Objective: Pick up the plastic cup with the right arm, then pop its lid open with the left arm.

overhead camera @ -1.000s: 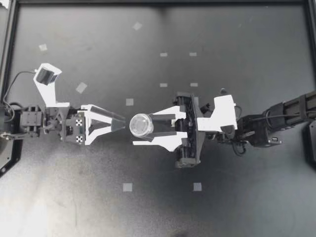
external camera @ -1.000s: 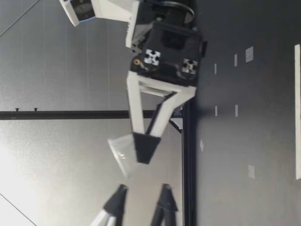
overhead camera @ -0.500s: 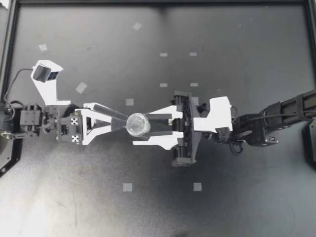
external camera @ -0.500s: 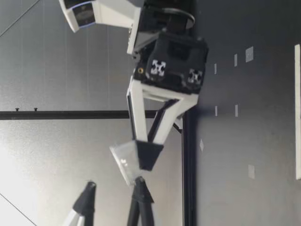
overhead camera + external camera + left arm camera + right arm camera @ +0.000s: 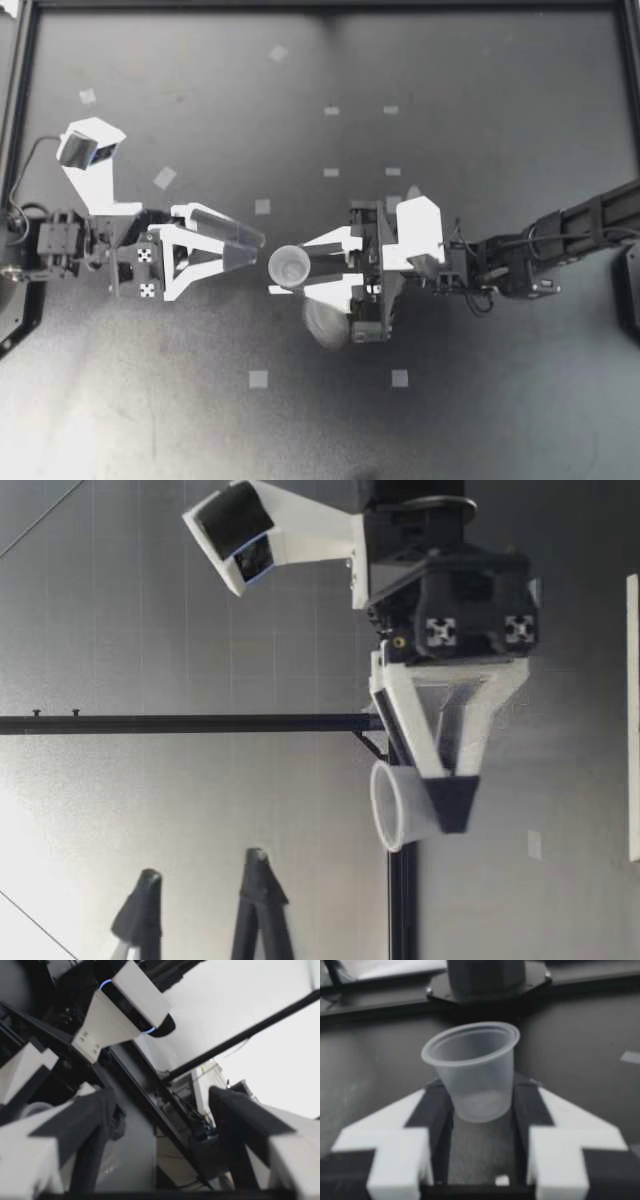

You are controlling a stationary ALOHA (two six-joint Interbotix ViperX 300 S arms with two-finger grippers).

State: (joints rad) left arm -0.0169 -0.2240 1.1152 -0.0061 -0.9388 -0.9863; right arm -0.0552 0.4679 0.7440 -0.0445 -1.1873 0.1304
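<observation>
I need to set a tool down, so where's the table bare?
Crowded: the middle, where the left gripper faces the right gripper holding the cup. Bare: the table from them to the frame bar, with only tape squares; also the strip on their other side.

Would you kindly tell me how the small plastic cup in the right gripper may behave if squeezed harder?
The cup looks thin-walled and translucent, so it probably flexes or buckles under a firmer squeeze. It appears empty, so likely light. Its sides taper toward the base where my right gripper clamps it, so it might slip.
</observation>
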